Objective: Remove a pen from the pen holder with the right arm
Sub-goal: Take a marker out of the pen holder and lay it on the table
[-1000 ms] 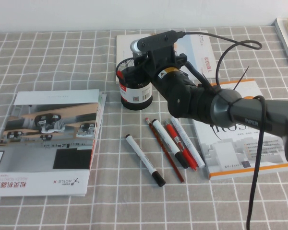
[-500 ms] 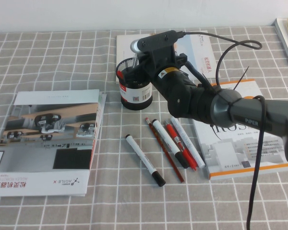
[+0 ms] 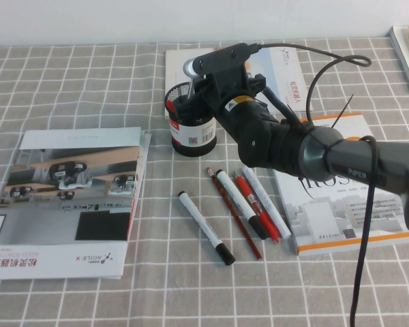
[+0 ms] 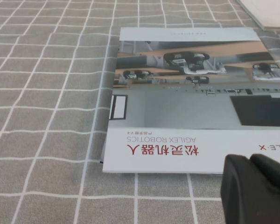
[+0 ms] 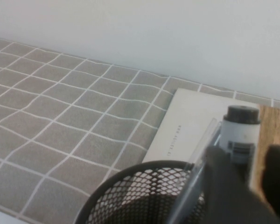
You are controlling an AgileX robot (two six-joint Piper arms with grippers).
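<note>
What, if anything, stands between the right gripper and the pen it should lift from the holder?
Nothing visible does. The right gripper is at the mouth of the pen holder, right at a capped marker, with open space above it. The left gripper is parked short of the brochure.

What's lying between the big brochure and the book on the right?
High view: loose pens on the cloth. Right gripper is at the pen holder, left gripper by the brochure.

right gripper (image 3: 199,87) blocks room above pen holder (image 3: 191,131); loose pens (image 3: 240,212) clutter surface (image 3: 88,88) on holder's robot side; booklet (image 3: 68,201) front-left, left gripper (image 4: 251,164) at its edge; bare cloth left of holder
</note>
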